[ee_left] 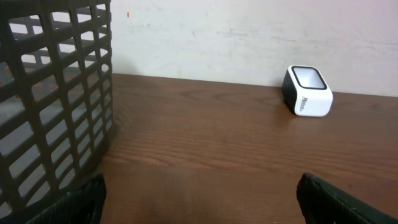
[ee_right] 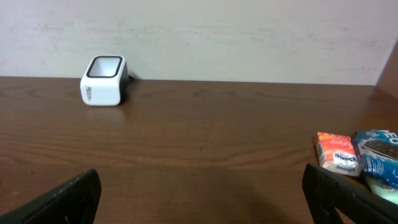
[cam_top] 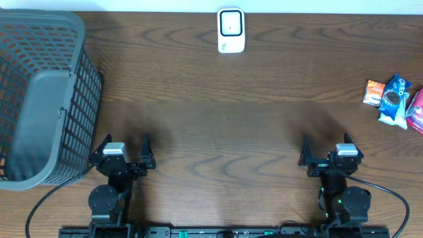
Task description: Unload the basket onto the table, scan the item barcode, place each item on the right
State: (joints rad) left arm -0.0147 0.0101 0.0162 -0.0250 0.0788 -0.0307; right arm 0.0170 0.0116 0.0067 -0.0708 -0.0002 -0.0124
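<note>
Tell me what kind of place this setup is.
Most likely a mock shop checkout built on a wooden table: a white barcode scanner stands at the far edge, snack packets including Oreo lie at the right, and a grey plastic basket sits at the left.

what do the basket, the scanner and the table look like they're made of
The basket looks like matte grey moulded plastic, given its open grid walls. The scanner seems hard white plastic, fairly glossy, with a dark-rimmed window. The table is dark wood or wood-look laminate; the grain shows, not which.
</note>
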